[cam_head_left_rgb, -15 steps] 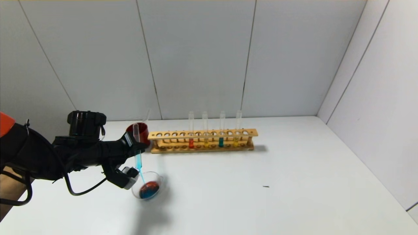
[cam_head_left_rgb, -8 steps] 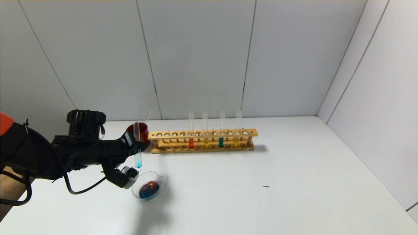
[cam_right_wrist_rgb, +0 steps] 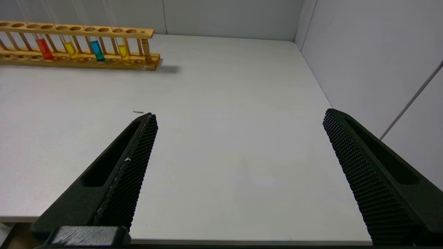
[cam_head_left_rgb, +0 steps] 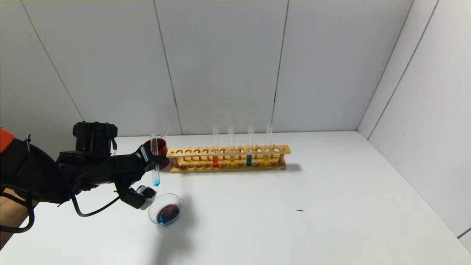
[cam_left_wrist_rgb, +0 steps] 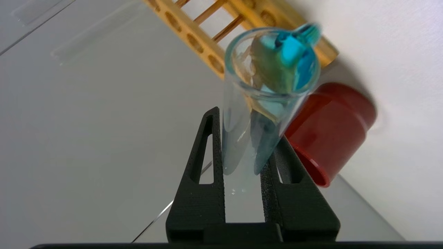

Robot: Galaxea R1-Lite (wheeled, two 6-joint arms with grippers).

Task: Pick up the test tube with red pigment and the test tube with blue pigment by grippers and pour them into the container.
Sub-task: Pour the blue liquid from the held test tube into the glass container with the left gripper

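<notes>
My left gripper is shut on the test tube with blue pigment. It holds the tube nearly upright, mouth down, a little above the container. A small rest of blue liquid clings at the tube's lower end. In the left wrist view my gripper clamps the tube between both fingers. The container holds mixed blue and red liquid. A tube with red liquid and one with teal liquid stand in the rack. My right gripper is open and empty over the table's near right edge, outside the head view.
The wooden rack stands at the back with two yellow-liquid tubes as well. A dark red cup with an empty tube in it sits by the rack's left end, just behind my left gripper. A small dark speck lies on the table.
The blue stream into the container has stopped. My left gripper has lifted the tube a little up and away from the container.
</notes>
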